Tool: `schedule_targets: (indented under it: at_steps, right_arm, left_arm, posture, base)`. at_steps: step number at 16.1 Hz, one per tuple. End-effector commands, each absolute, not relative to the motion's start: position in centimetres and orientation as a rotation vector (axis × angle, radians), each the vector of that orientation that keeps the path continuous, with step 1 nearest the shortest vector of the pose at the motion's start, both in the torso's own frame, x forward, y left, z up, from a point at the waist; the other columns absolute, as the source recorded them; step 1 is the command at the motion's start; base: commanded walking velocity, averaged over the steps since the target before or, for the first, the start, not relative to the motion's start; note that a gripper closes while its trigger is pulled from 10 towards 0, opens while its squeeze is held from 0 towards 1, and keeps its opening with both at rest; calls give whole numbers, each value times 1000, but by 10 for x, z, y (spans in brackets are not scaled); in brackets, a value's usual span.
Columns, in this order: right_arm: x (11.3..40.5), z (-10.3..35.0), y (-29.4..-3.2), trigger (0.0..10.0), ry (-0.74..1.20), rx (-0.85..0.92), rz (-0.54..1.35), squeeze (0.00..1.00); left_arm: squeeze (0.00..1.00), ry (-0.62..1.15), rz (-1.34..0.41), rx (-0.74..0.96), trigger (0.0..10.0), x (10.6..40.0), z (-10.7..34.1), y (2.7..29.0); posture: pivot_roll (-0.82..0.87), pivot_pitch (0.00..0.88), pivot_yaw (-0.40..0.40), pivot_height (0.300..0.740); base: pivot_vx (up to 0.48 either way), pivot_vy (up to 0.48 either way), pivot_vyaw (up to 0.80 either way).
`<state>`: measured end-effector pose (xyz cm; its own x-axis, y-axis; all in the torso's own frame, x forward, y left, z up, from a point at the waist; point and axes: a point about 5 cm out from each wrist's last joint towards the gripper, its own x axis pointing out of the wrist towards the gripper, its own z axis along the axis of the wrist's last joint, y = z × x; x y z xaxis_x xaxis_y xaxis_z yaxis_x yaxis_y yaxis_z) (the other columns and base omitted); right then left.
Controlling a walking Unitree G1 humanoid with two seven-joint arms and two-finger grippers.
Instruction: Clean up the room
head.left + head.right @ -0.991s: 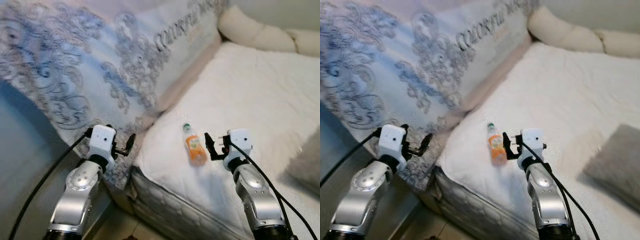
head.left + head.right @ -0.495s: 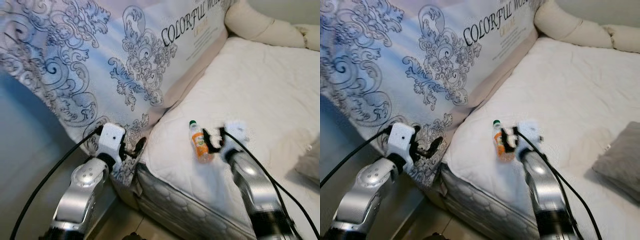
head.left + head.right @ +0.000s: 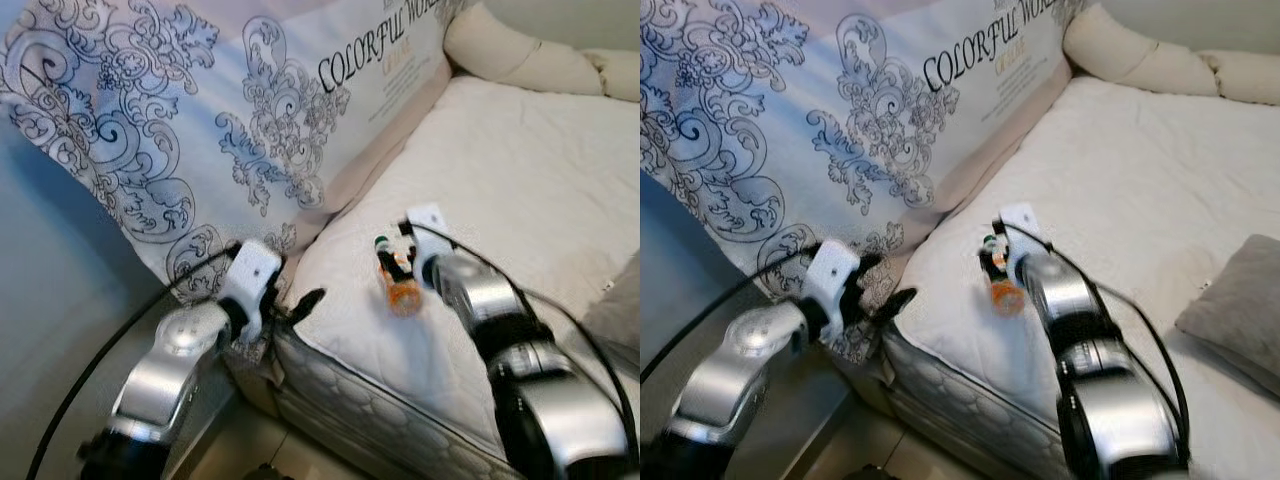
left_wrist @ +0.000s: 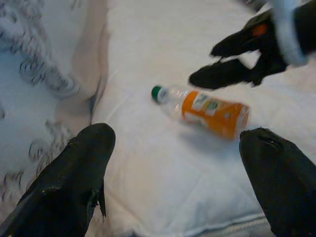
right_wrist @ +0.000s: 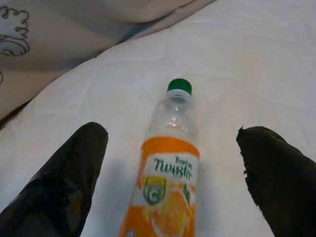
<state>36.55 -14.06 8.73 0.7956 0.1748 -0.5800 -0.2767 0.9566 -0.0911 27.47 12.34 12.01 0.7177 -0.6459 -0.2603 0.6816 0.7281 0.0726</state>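
Bed corner seen from above. An orange juice bottle (image 5: pixel 168 190) with a green cap (image 5: pixel 179 85) and a "Twister" label lies on its side on the white quilted mattress cover (image 3: pixel 520 190), near the mattress's near left corner, cap pointing toward the far end of the bed.

Right claw (image 3: pixel 396 262): lowered directly over the bottle, its two black fingers (image 5: pixel 64 182) spread wide, one on each side of the bottle's body; in the right wrist view clear mattress shows between each finger and the bottle, so nothing is gripped.

Left claw (image 3: pixel 300 303): at the near left edge of the mattress, left of the bottle and apart from it, fingers (image 4: pixel 74 182) wide open and holding nothing; its wrist view looks across the mattress at the bottle and at the right claw's fingertips just beyond it.

Left of the mattress stands a large pale blue panel (image 3: pixel 200 130) with grey scrollwork and the printed words "COLORFUL WO…", leaning against the bed's side. A cream bolster (image 3: pixel 520 60) lies along the far end of the bed. A grey cushion (image 3: pixel 1235 300) rests on the mattress at the right
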Motion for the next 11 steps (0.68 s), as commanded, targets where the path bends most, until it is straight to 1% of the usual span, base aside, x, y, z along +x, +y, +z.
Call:
schedule_targets:
  at_steps: [1, 3, 4, 7, 10, 11]
  right_arm:
    - [366, 85, -139, 10000, 639, -192, 233, 0]
    - [366, 80, -137, 10000, 725, -205, 221, 0]
    - [366, 78, -137, 10000, 726, -231, 220, 0]
    - [362, 71, -141, 10000, 755, -259, 181, 0]
    - [353, 58, -143, 10000, 827, -260, 170, 0]
    - [350, 55, -145, 8392, 843, -264, 164, 0]
  left_arm:
    - [0, 245, -772, 175, 10000, 277, 120, 123]
    - [0, 269, -856, 221, 10000, 276, 120, 119]
    - [0, 278, -877, 226, 10000, 275, 120, 118]
    - [0, 294, -912, 251, 10000, 266, 117, 117]
    - [0, 325, -917, 252, 10000, 256, 113, 124]
    - [0, 328, -913, 256, 10000, 255, 113, 125]
  posture:
    - [71, 0, 75, 740]
    - [88, 0, 66, 740]
    - [97, 0, 65, 740]
    - [124, 0, 60, 740]
    - [129, 14, 60, 740]
    - [135, 12, 58, 740]
  base:
    - [0, 0, 0]
    - [0, 0, 0]
    - [0, 0, 0]
    - [0, 0, 0]
    - [0, 0, 0]
    - [0, 0, 0]
